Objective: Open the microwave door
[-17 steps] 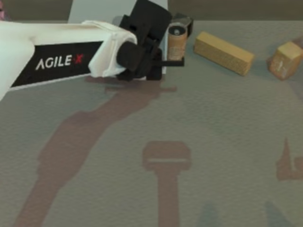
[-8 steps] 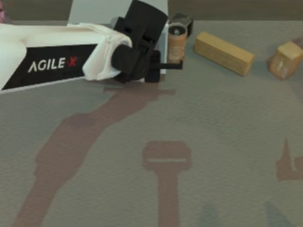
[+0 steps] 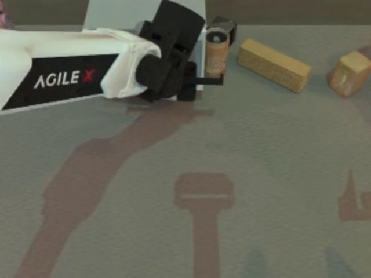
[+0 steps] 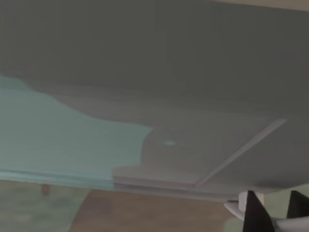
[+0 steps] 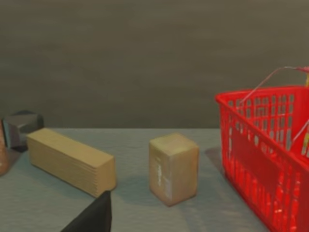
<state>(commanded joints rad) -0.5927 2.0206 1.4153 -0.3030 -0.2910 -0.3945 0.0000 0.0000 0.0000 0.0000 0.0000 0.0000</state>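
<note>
Top view: my left jaws [image 3: 194, 81] are at the microwave [image 3: 116, 14] front, beside the brown can [image 3: 215, 52]. Their grip I cannot tell. The microwave door [image 4: 193, 96] looks part-open, teal inside showing; more swing left.

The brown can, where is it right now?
In the top view the brown can stands upright at the table's far edge, between the microwave and the long tan block.

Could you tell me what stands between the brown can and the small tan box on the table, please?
In the top view, the long tan block lies between the brown can and the small tan box.
</note>
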